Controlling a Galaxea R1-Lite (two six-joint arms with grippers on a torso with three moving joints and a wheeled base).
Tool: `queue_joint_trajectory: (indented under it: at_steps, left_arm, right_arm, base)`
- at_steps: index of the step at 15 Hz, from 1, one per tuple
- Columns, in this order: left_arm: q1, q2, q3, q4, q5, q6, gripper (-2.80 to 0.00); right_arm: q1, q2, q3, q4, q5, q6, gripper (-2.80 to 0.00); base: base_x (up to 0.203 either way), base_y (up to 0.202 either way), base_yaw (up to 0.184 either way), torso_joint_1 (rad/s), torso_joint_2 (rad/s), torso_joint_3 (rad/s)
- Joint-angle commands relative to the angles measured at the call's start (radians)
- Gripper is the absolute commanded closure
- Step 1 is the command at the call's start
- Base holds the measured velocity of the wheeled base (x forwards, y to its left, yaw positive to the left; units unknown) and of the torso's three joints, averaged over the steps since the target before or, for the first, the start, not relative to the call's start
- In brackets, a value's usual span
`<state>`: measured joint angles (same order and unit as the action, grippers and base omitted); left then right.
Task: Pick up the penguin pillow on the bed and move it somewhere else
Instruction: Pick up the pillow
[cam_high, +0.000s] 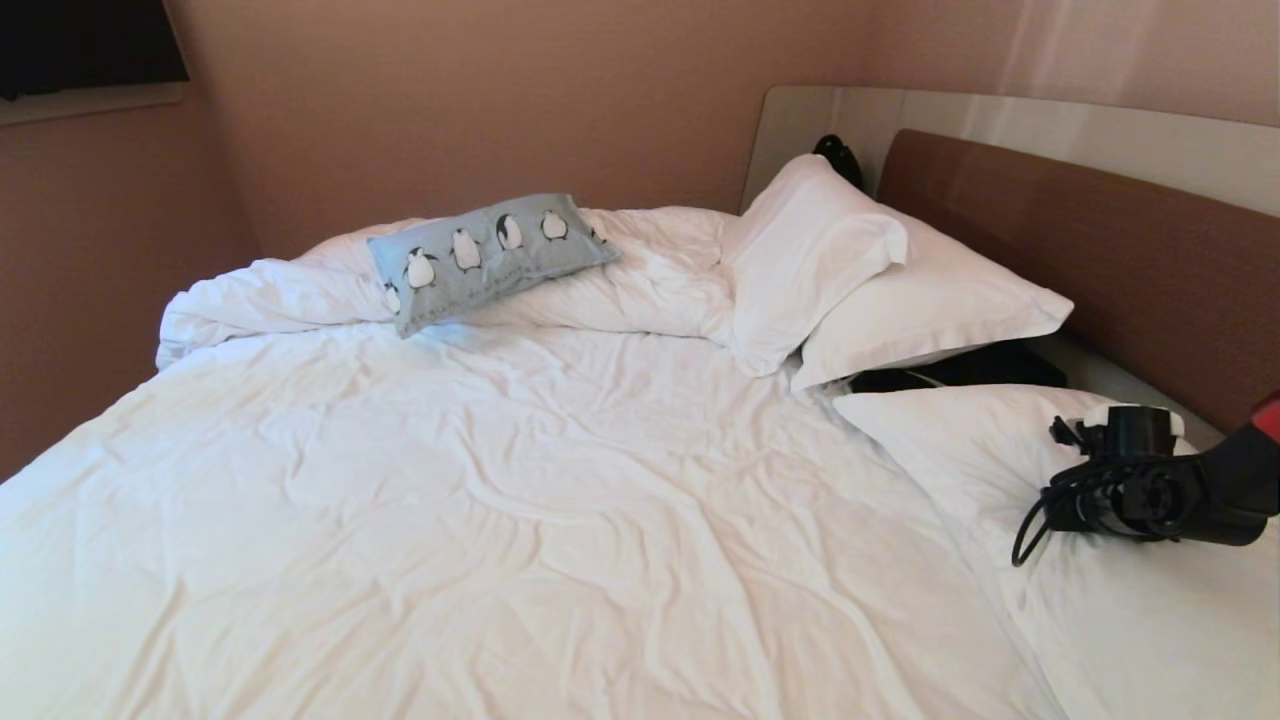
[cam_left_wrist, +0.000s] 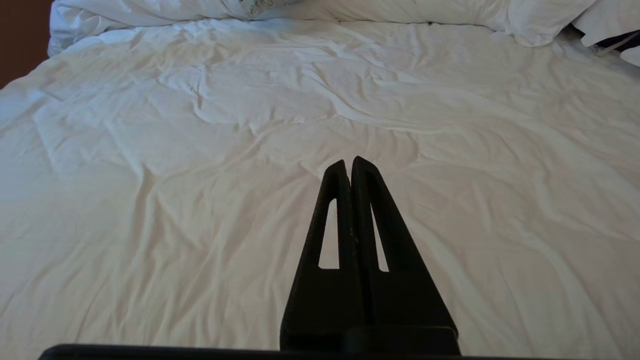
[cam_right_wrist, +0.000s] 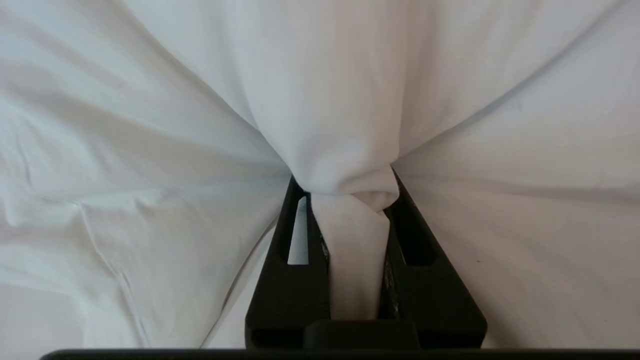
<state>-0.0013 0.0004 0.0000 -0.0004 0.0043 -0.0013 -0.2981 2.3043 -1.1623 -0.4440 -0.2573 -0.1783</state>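
tan-walled bedroom; the bed (cam_high: 520, 480) fills the head view, rumpled white duvet, brown headboard (cam_high: 1080, 250) along the right.

penguin pillow (cam_high: 487, 256): at about 11 o'clock in the head view, far side of the bed, propped on the bunched duvet roll. long axis runs roughly 8 to 2 o'clock, penguins upright along it. nothing touches it.

right gripper (cam_right_wrist: 350, 200): low at about 4 o'clock in the head view, on the near white pillow (cam_high: 1000, 440) by the headboard. right wrist view shows the jaws narrowed onto a pinched fold of white fabric, cloth bunched between the fingers. so it grips a plain pillow, not the task's one.

left gripper (cam_left_wrist: 350, 165): jaws pressed together, holding nothing, hovering over bare duvet; arm not in the head view.

key relation: penguin pillow lies well apart from the right gripper, toward 10 o'clock from it, across the stacked white pillows (cam_high: 850, 270). in the left wrist view only its edge shows at the far duvet roll. judgement: neither arm is near; the pick is not begun, and the right must release the white fabric first.
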Motion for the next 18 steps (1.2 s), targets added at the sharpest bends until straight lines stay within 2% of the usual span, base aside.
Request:
queue_joint_trajectory:
  at_steps: [1,5,10,13,15,18]
  left_arm:
    - [0.000,0.000,0.001,-0.001,0.000,0.000,0.00]
    - [0.000,0.000,0.001,0.000,0.000,0.000,0.00]
    - [0.000,0.000,0.000,-0.001,0.000,0.000,0.00]
    - [0.000,0.001,0.002,0.000,0.000,0.000,0.00]
    - [0.000,0.000,0.000,0.000,0.000,0.000,0.00]
    - [0.000,0.000,0.002,0.000,0.000,0.000,0.00]
  right_arm:
    - [0.002,-0.043,0.000,-0.001,0.002,0.008,0.00]
    - [0.015,-0.109,-0.006,0.084,0.003,0.037,0.00]
    - [0.063,-0.265,-0.056,0.335,0.010,0.120,0.00]
    - [0.075,-0.346,-0.131,0.507,0.106,0.219,0.00]
    - [0.076,-0.388,-0.222,0.674,0.187,0.301,0.00]
    - [0.076,-0.403,-0.340,0.878,0.237,0.372,0.00]
  base:
    - [0.000,0.000,0.000,0.000,0.00,0.000]
    - [0.000,0.000,0.000,0.000,0.00,0.000]
    - [0.000,0.000,0.000,0.000,0.00,0.000]
    - [0.000,0.000,0.000,0.000,0.00,0.000]
    - [0.000,0.000,0.000,0.000,0.00,0.000]
    - [0.000,0.000,0.000,0.000,0.00,0.000]
